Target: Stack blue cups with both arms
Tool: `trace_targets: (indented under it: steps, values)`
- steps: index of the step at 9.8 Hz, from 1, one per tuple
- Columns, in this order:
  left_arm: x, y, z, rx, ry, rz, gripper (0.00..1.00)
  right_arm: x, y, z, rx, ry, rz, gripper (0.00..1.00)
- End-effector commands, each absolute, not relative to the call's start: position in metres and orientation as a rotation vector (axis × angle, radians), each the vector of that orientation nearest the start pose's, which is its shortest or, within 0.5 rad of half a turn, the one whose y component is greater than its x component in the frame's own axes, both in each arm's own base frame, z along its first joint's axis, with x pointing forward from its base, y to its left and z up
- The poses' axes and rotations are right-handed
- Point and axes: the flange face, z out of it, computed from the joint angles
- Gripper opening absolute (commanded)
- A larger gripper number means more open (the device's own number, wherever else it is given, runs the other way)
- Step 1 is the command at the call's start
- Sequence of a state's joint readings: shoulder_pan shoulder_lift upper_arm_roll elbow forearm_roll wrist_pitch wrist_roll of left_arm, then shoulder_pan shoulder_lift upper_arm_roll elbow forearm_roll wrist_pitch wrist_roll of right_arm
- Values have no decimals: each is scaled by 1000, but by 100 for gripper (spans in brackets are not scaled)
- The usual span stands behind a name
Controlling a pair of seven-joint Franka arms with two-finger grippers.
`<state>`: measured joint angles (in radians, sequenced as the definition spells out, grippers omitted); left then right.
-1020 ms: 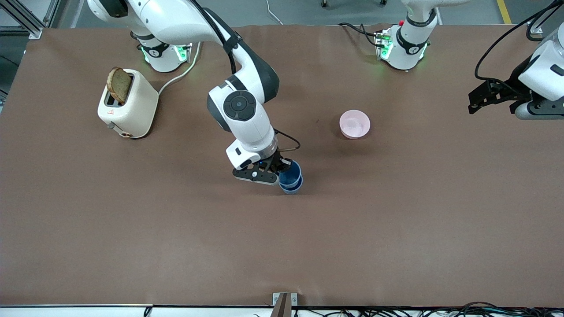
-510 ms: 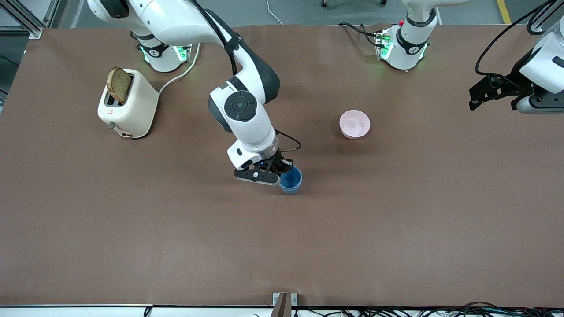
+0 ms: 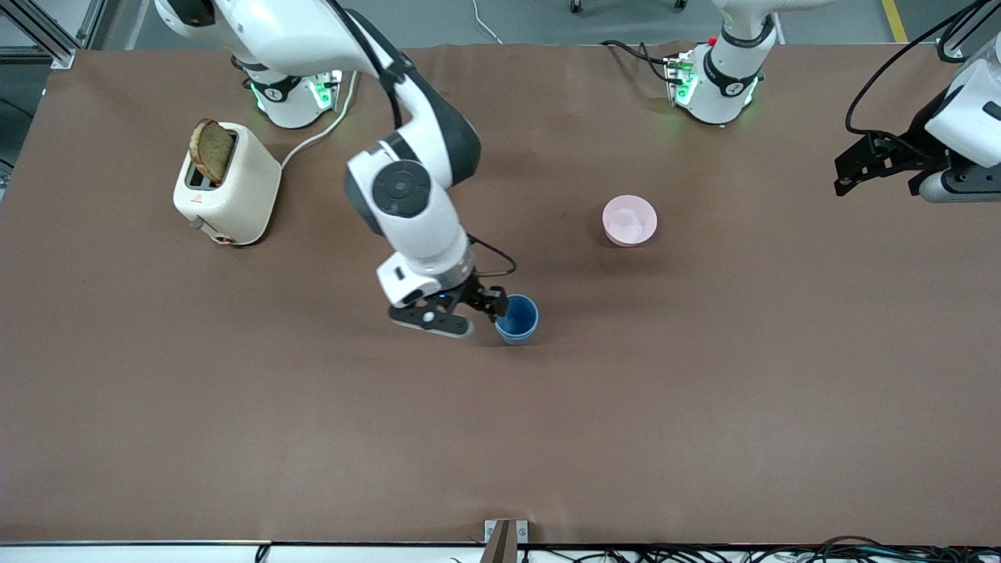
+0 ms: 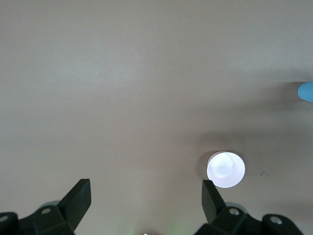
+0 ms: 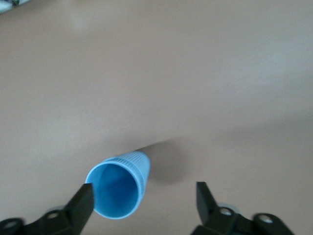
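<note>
The blue cups point(image 3: 516, 319) stand nested as one stack near the table's middle, and only the top rim shows apart. My right gripper point(image 3: 480, 311) is open and empty just beside the stack, toward the right arm's end. In the right wrist view the stack point(image 5: 121, 189) sits off centre between the spread fingers, close to one fingertip point(image 5: 84, 195), and the gripper point(image 5: 143, 199) holds nothing. My left gripper point(image 3: 851, 167) waits open and empty above the left arm's end of the table. Its wrist view point(image 4: 145, 197) shows bare table between the fingers and a blue cup edge point(image 4: 306, 91).
A pink bowl point(image 3: 629, 220) sits farther from the front camera than the cups, toward the left arm's end; it looks white in the left wrist view point(image 4: 225, 169). A cream toaster point(image 3: 227, 184) with a bread slice stands near the right arm's base.
The upper cup sank fully into the lower one. My right gripper let go and drew away toward the right arm's end. The left gripper rose slightly.
</note>
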<state>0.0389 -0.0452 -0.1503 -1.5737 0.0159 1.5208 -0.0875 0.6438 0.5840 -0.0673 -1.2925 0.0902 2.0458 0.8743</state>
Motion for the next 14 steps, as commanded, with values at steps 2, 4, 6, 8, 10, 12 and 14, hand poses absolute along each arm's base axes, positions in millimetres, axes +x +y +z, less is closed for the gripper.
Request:
trace_targets:
  steps: [2,4,6,8,10,12,14]
  values:
    - [531,-54,629,-3107,49,51,100,614,288,533,-3018,592,-87,100]
    - [531,-54,629,-3107,49,51,100,618,185,567,-3138,644,-41,100]
    - [532,-52,628,-3108,44,52,100,616,69,598,-3186,405,32,100]
    - [534,-52,634,-3110,51,33,100,595,-18,619,-3183,287,107,100]
    - [539,-51,639,-3112,48,18,100,557,-51,617,-3155,266,114,100]
    - [538,-50,640,-3087,53,20,100,534,-38,619,-3154,229,7,100]
    - [538,-50,643,-3070,61,10,100,540,-35,661,-3170,190,-104,100]
